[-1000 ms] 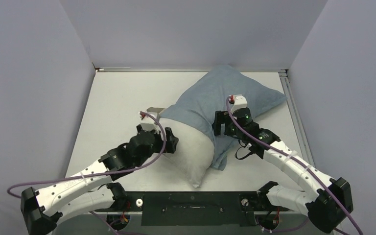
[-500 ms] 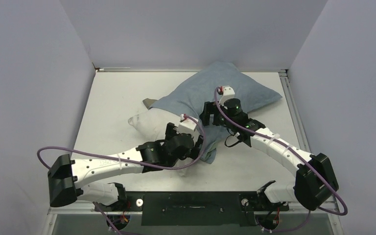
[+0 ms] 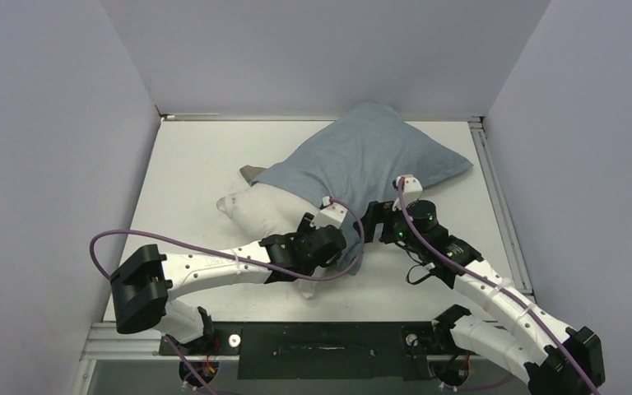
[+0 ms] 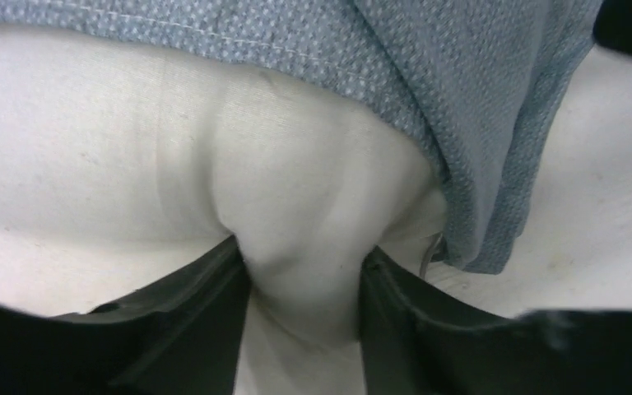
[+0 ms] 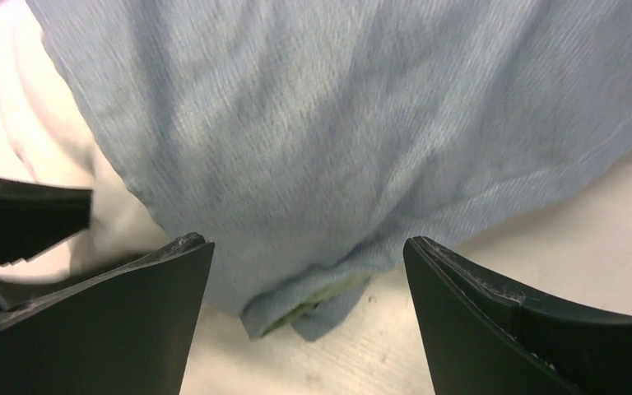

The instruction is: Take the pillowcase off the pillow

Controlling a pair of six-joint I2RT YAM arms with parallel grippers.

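The pillow (image 3: pixel 255 210) lies on the table (image 3: pixel 185 164) with its white left end bared and pointing toward the left wall. The left gripper (image 4: pixel 304 309) reaches across from the left. Its fingers (image 4: pixel 206 304) pinch a plump fold of the pillow just below the hem of the pillowcase (image 4: pixel 477 107). The pillowcase, grey-blue face up, covers the rest of the pillow out toward the far right corner. Its near corner droops onto the table and shows a sliver of green. The right gripper (image 5: pixel 304 317) stands wide open with that corner between its fingers, gripping nothing.
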